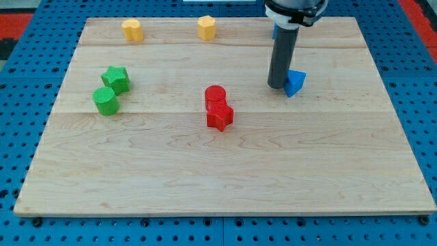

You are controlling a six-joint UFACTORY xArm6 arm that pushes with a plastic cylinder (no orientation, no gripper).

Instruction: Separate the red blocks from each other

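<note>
A red cylinder (215,96) and a red star-shaped block (220,116) sit touching near the middle of the wooden board (225,178), the cylinder just above the star in the view. My tip (276,85) rests on the board to the right of the red pair and a little higher in the view, well apart from them. It stands right beside a blue block (295,83), which lies on its right.
A green star block (117,79) and a green cylinder (105,101) lie at the left. Two yellow blocks (132,30) (207,27) sit near the top edge. Another blue block (275,31) is mostly hidden behind the rod.
</note>
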